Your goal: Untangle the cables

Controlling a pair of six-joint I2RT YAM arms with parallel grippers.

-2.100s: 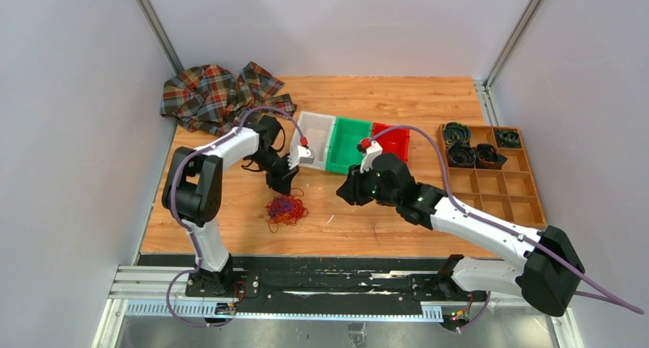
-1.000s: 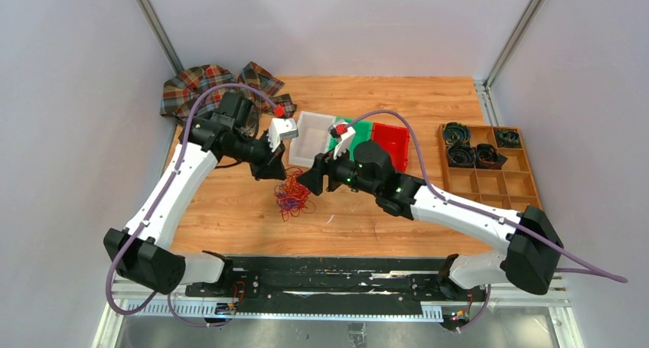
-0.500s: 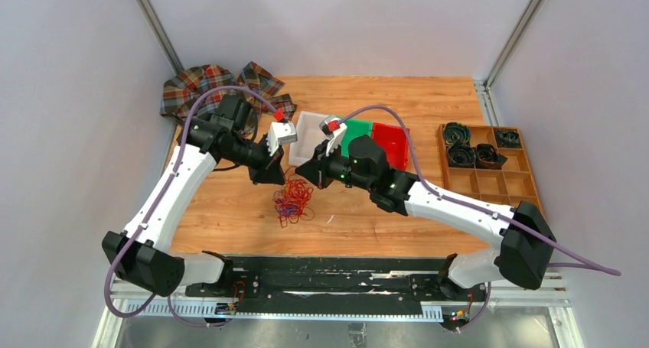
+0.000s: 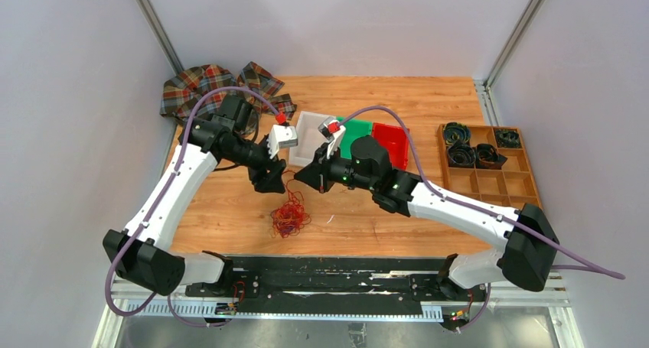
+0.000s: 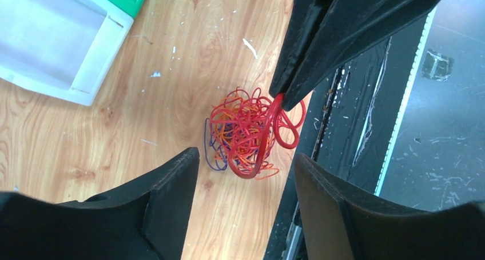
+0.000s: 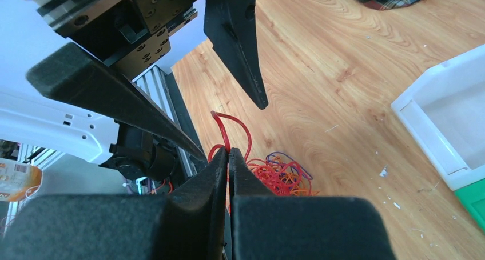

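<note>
We held the right gripper (image 6: 229, 152) clamped on a red loop (image 6: 224, 128) above the cables (image 5: 243, 131), to draw it out; the left gripper (image 5: 245, 156) gaped wide.

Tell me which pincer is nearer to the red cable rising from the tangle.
Right. The right pincer is shut on the red cable; the left pincer hangs open just beside it, not touching.

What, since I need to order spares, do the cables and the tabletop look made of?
The cables: probably thin plastic-sheathed wire. They are smooth, slightly glossy and hold springy loops. What is under the sheath cannot be seen. The tabletop: wood or wood-look laminate with a satin finish. Grain lines and knots show, with small pale flecks.
</note>
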